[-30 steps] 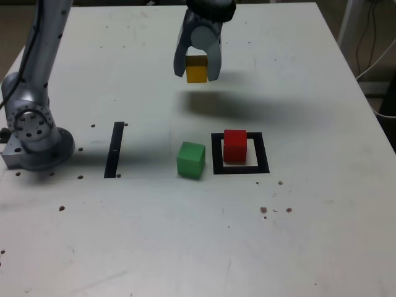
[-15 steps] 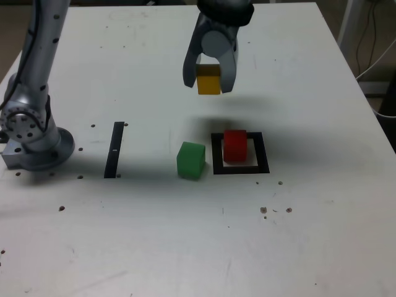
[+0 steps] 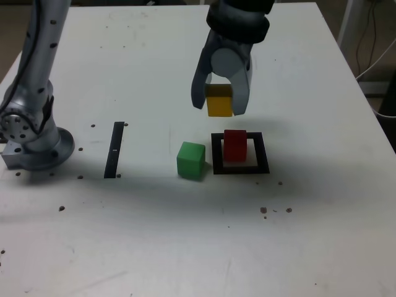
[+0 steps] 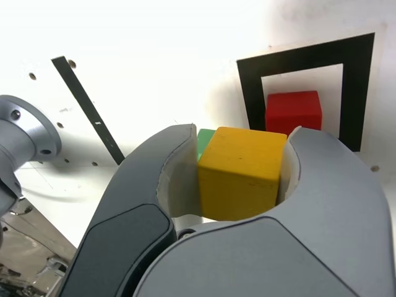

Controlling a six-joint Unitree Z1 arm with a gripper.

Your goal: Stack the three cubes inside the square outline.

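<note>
Gripping matte yellow cube point(image 3: 219, 105) | hand point(image 3: 220, 104) clenched | edges seemingly crisp

Silver arm point(image 3: 34, 80) rising from a round base point(image 3: 34, 145) at nine o'clock in the exterior view, reaching out of frame and re-entering at twelve o'clock. Dark wrist point(image 3: 240, 21) angled downward. Grey gripper point(image 3: 220, 106) pointing down above the table, both curved fingers point(image 4: 154, 204) clamped against opposite faces of the yellow cube point(image 3: 219, 101), held clear of the surface.
</note>
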